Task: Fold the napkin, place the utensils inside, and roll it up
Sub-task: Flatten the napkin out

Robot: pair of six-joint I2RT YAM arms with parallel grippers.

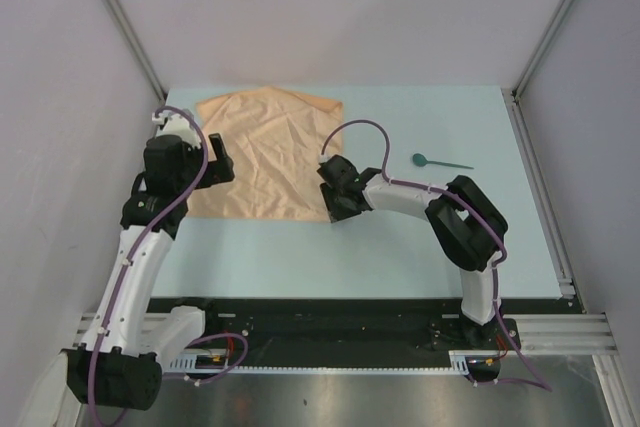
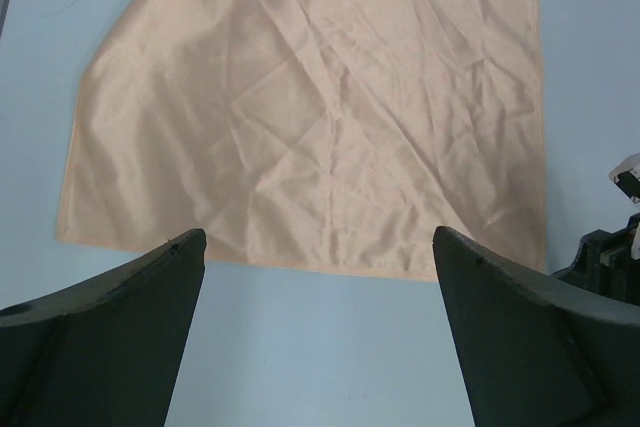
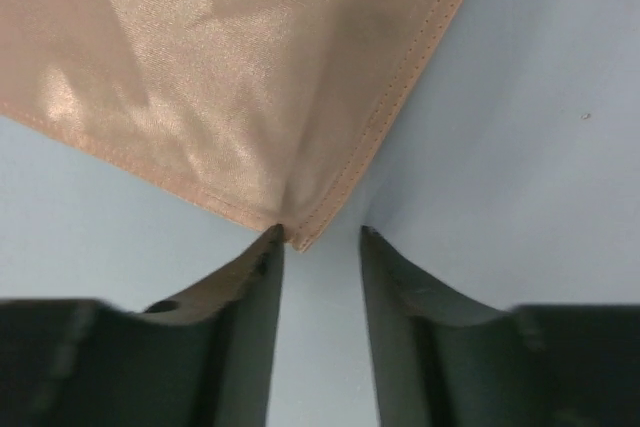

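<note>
We see the napkin [image 1: 265,157] flat, far left on the table [image 1: 400,247], the spoon [image 1: 425,160] well right of it. Left gripper [image 2: 318,237] gapes wide by its left edge; right gripper [image 3: 320,232], jaws narrow, sits at its near-right corner.

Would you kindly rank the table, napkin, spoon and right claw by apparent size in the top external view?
1. table
2. napkin
3. right claw, though nearer the camera, so its lead is unsure
4. spoon

Creased peach napkin [image 2: 310,117] flat on the pale blue table [image 2: 320,347], just beyond the left pincer [image 2: 318,235], fingers wide apart.
</note>
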